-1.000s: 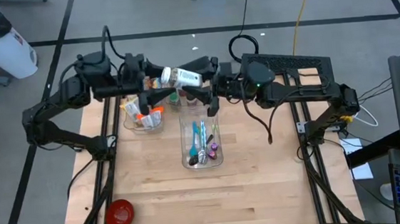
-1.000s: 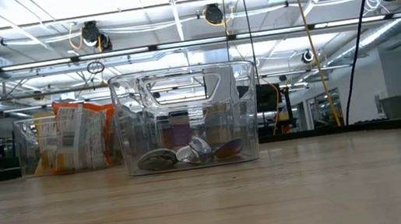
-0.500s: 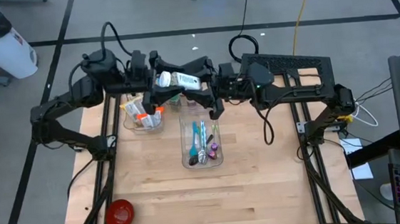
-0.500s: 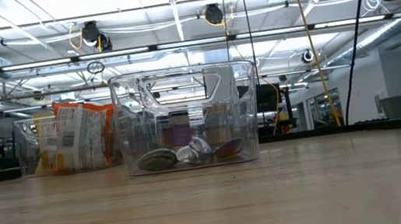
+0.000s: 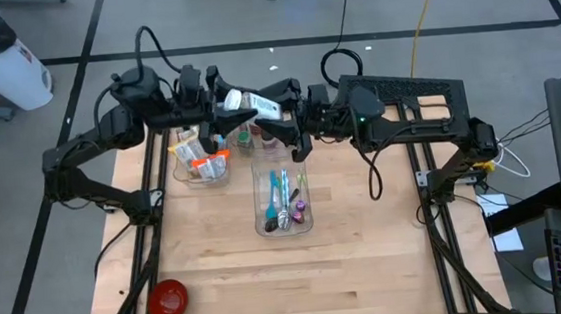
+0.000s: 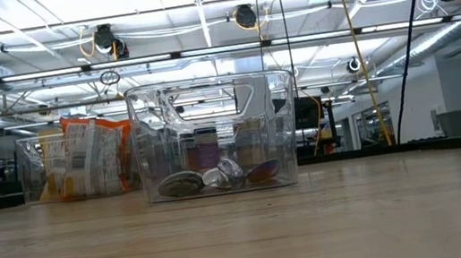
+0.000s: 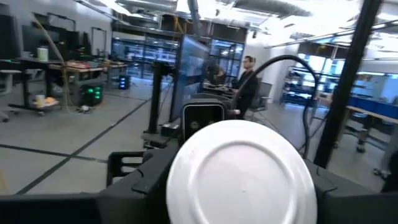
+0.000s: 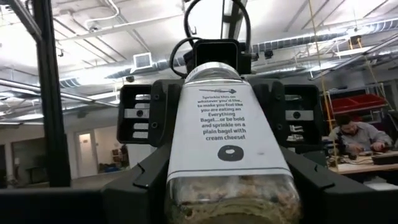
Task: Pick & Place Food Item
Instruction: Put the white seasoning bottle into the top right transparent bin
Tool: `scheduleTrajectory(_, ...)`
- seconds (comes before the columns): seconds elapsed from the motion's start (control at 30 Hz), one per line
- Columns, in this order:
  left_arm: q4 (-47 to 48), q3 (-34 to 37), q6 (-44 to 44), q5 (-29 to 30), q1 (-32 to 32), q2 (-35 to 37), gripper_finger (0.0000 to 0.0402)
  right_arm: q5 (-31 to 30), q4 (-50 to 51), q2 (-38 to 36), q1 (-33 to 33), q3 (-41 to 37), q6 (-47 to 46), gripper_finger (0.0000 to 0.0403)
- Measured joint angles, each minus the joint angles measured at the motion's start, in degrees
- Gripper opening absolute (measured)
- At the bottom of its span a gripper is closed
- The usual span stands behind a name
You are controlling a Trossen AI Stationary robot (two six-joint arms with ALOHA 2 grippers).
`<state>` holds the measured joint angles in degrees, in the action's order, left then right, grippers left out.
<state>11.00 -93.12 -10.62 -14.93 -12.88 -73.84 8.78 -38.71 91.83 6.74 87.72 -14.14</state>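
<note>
A seasoning jar [image 5: 254,105] with a white label and a white lid is held tilted, lid end up, high above the table's far middle, between both grippers. My left gripper [image 5: 224,105] is shut on its lid end. My right gripper [image 5: 282,112] is shut on its glass base end. The left wrist view looks onto the round white lid [image 7: 241,171]. The right wrist view shows the label and the seasoning in the glass [image 8: 227,152]. Neither gripper shows in the low view. My left gripper holds the jar's lid end [image 7: 180,180] between its two fingers, one on each side of the lid's rim. The fingers come level from the table's left, along the jar. The jar is lifted clear and tilts lid end up. My right gripper pinches the jar's glass base end [image 8: 177,186] between its two fingers, one on each side. The fingers come slanting up from the table's right, along the jar. The jar is tilted lid end up, its label up, clear of the table.
A clear bin [image 5: 282,199] with several small items stands mid-table, also in the low view [image 6: 213,136]. A second clear bin with snack packs [image 5: 200,155] stands far left [image 6: 73,165]. A red round thing [image 5: 167,299] lies at the near left corner.
The jar is tilted, lid end up, between the two grippers at the far middle; both arms have only shifted slightly around it.
</note>
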Motion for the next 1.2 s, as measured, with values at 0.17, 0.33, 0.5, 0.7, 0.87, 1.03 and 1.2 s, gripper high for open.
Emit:
scheduleTrajectory(0.17,1.0,0.0,-0.1,0.5,0.0,0.0,0.0208,0.8,1.5,0.0,0.0,0.0,-0.1,0.0208)
scheduleTrajectory(0.33,5.3,0.0,-0.6,-1.3,0.1,-0.1,0.0208,3.3,8.4,-1.0,0.0,0.0,-0.1,0.0270)
scheduleTrajectory(0.5,11.0,0.0,-0.5,-0.3,-0.1,0.4,0.0208,3.5,19.4,-3.5,1.2,0.0,2.2,0.0290)
scheduleTrajectory(0.7,15.2,0.0,-1.3,-0.3,-0.9,-1.1,0.0208,9.3,28.4,-4.4,3.3,0.1,-0.2,0.0280)
scheduleTrajectory(0.87,15.9,0.0,-1.9,-1.7,-1.6,-2.2,0.0208,10.9,31.8,-4.2,3.5,0.1,-1.4,0.0274)
scheduleTrajectory(1.03,16.4,0.0,-2.2,-2.4,-2.0,-3.2,0.0208,11.0,34.7,-4.0,3.3,0.1,-1.0,0.0270)
scheduleTrajectory(1.2,16.5,0.0,-2.5,-3.0,-2.1,-3.2,0.0208,11.1,37.6,-4.0,3.3,0.1,0.0,0.0225)
